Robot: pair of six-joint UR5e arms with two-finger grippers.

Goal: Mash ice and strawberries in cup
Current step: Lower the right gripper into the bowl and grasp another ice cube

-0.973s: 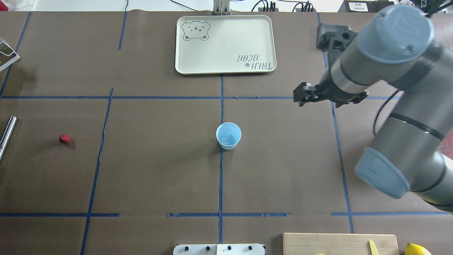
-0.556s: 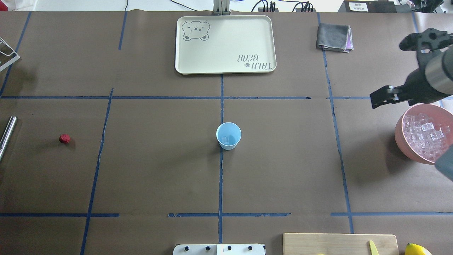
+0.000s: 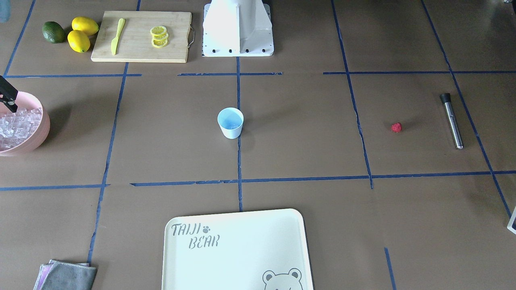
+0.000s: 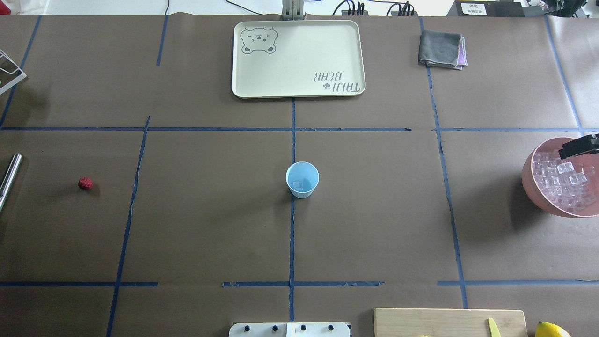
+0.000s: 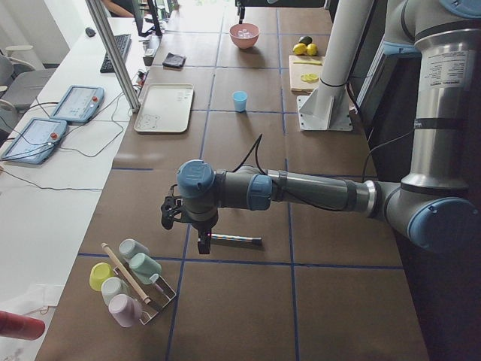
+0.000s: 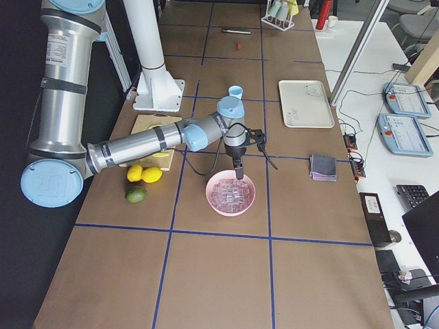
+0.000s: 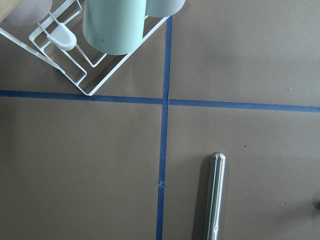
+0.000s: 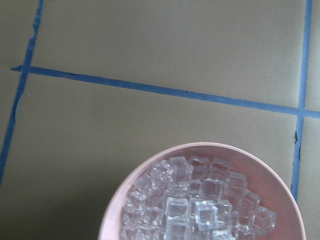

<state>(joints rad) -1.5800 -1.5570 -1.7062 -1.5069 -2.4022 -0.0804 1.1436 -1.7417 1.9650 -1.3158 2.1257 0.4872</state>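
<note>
The light blue cup [image 4: 302, 179] stands upright at the table's middle, with a clear ice cube [image 4: 299, 184] in it; it also shows in the front view [image 3: 230, 123]. The small red strawberry [image 4: 85, 183] lies alone far to the left. Several more ice cubes [image 8: 197, 210] fill a pink bowl [image 4: 531, 180] at the right edge. My right gripper [image 4: 579, 146] hangs over the bowl's far rim; it is open. My left gripper [image 5: 203, 239] shows only in the left side view, above a steel muddler [image 7: 212, 197]; it is open.
A cream bear tray [image 4: 297, 58] and a grey cloth [image 4: 441, 48] lie at the far side. A cutting board [image 3: 141, 36] with lemon slices and a yellow knife, two lemons [image 3: 82, 34] and an avocado sit by the robot base. A wire cup rack [image 7: 100, 45] stands beside the muddler.
My right arm has swung from right of the table's middle out to the right edge and now hangs over the pink bowl. The cup and the strawberry have not moved.
</note>
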